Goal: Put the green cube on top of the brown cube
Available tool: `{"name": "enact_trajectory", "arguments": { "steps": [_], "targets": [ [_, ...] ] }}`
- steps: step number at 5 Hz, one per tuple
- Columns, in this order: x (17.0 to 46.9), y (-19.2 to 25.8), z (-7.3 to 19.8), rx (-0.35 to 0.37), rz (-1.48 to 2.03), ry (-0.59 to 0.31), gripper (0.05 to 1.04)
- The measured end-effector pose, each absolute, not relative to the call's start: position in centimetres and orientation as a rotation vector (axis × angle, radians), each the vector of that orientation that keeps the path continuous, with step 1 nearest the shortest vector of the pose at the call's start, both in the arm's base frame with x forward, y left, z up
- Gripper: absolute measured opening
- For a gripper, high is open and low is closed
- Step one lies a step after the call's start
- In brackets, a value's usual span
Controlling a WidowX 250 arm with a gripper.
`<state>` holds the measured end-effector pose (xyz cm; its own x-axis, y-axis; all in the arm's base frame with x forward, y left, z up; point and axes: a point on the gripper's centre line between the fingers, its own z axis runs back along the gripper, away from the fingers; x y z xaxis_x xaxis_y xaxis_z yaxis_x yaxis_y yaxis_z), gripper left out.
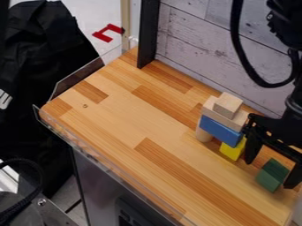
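Reading the view as a clock face, we see the black gripper (270, 173) hanging over the table at four o'clock. Its two fingers (252, 150) stand wide apart, and they have hold of nothing that we can make out. The green cube (272, 175) is on the tabletop (106, 119) between the fingertips. We see bare wood between it and the finger on its ten o'clock side; at the other finger, we cannot tell whether they touch.

At ten o'clock from the gripper we see a yellow block (232, 151), and past it, towards eleven, a small pile. A blue block (219, 130) lies over the yellow block and beside a round wooden peg (203, 135); we cannot tell whether it touches the peg. Over the blue block is a long, pale wooden block (210, 108), and the brown cube (228, 104), also pale wood, rests on top of that.

From two o'clock we see the black arm (286, 20), with a thick cable (239, 42) looping beside it. Behind the table, at one o'clock, is a wall (200, 44) of whitish planks, with a black post (149, 35) at twelve. We have a red piece (108, 32) on the floor at eleven, black cloth (50, 44) at ten and another dark cable (29, 198) at eight. A clear plastic edge (88, 153) runs along the table's near side, over a grey cabinet (97, 185) at seven.
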<state>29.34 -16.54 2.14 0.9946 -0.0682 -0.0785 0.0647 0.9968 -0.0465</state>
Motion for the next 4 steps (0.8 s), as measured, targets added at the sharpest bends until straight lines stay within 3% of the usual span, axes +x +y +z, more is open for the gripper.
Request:
{"name": "enact_trajectory", "arguments": {
  "steps": [4],
  "targets": [
    [30.6,-16.9,0.2,-0.067,-0.062,0.117,0.999]
  ]
}}
